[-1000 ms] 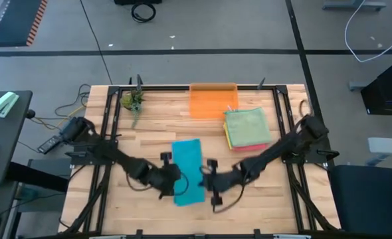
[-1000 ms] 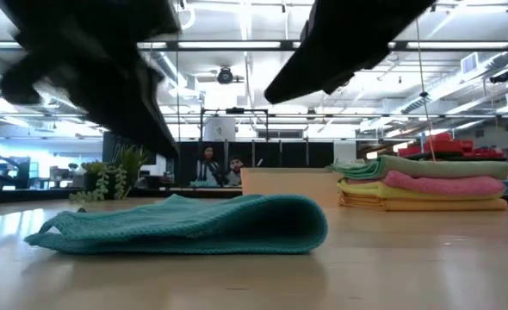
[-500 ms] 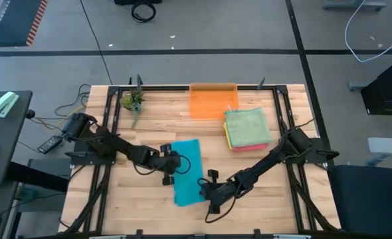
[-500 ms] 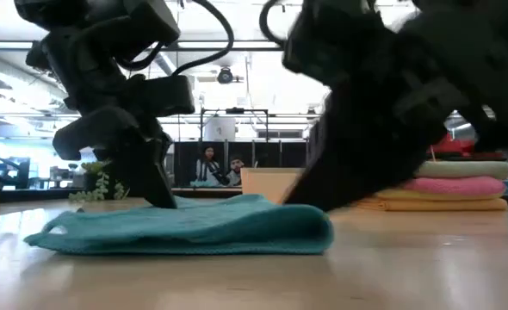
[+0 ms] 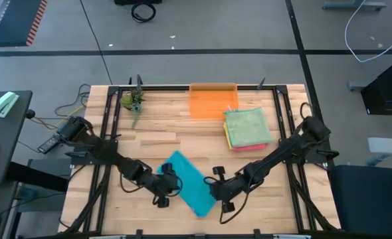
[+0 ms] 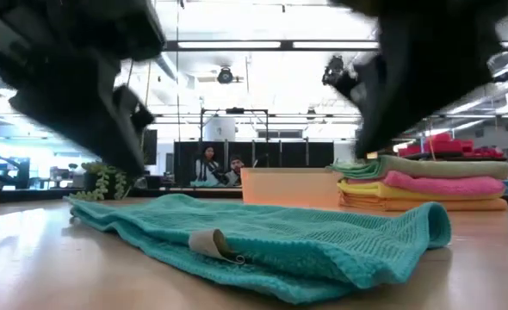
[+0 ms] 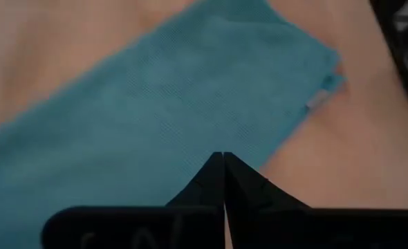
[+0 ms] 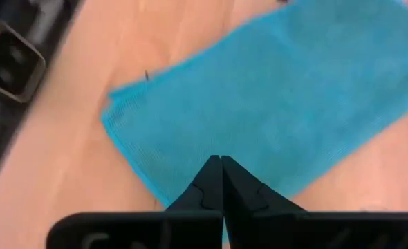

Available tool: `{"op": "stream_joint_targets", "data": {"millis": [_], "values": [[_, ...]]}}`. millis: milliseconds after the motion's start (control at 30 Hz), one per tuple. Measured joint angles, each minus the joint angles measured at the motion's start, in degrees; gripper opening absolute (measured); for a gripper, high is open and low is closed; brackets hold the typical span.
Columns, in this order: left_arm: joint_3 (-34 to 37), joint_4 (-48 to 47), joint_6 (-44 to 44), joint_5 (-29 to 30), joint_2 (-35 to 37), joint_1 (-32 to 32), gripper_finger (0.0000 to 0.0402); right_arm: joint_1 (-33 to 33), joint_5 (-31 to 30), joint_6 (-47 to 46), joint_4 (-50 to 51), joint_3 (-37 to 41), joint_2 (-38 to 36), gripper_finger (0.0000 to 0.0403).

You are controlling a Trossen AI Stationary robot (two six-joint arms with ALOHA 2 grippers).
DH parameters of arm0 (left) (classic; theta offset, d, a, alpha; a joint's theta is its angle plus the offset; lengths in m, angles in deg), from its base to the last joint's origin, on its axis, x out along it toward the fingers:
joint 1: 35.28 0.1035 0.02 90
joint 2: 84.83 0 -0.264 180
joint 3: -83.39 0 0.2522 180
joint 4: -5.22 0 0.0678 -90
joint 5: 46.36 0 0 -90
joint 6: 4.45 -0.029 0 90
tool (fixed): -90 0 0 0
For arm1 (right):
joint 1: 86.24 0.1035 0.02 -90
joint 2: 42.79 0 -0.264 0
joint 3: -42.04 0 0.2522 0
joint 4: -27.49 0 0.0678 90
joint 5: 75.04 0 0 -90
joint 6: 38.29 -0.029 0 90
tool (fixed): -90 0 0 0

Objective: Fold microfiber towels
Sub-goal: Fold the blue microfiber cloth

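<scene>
Your teal towel [image 5: 191, 184] lies folded into a long strip, skewed diagonally across the near middle of the table [image 5: 156, 139], with a small tag [image 6: 213, 244] curling up at its near edge in the low view. Your left gripper [image 5: 167, 188] sits at the strip's left side and your right gripper [image 5: 217, 189] at its right side, both low over the cloth. In each wrist view your fingers meet tip to tip, clenched with nothing visibly between them, though contact with the towel is hard to judge. Farther back on the right, a stack of folded towels [image 5: 247, 128] rests just beside the orange bin [image 5: 212, 101]. A small plant [image 5: 132, 101] stands at the far left corner.
</scene>
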State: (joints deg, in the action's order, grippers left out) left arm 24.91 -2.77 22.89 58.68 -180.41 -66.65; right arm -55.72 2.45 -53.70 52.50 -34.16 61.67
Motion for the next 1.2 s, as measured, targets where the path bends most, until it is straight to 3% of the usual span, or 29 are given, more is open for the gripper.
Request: {"op": "stream_joint_targets", "data": {"millis": [167,400,500,700,967,1067,1200], "values": [[-2.13,-11.53,-1.42,6.22,2.67,0.83,0.0011,0.40,0.70,-1.54,-4.87,-0.01,-1.54,0.0002],[-1.82,-22.31,-3.67,4.94,2.68,6.23,0.0009,2.70,1.39,-3.62,-18.95,0.04,8.03,0.0002],[-0.20,-24.69,-3.59,2.41,2.59,8.77,0.0008,3.17,1.44,-4.92,-19.73,-0.03,10.63,0.0002],[2.56,-23.25,-0.58,-3.68,2.90,12.21,0.0008,2.58,2.21,-5.86,-10.91,-0.26,10.78,0.0002],[0.01,-23.78,5.62,-6.05,2.54,7.92,0.0009,-2.99,1.98,0.45,11.11,0.10,2.98,0.0002],[-2.14,-23.70,6.75,-5.55,2.50,5.76,0.0008,-5.81,1.84,1.73,18.23,0.08,-0.53,0.0002],[-5.47,-28.29,5.76,0.48,4.81,3.13,0.0006,-7.06,1.77,2.45,22.65,0.10,-5.50,0.0002]]}}
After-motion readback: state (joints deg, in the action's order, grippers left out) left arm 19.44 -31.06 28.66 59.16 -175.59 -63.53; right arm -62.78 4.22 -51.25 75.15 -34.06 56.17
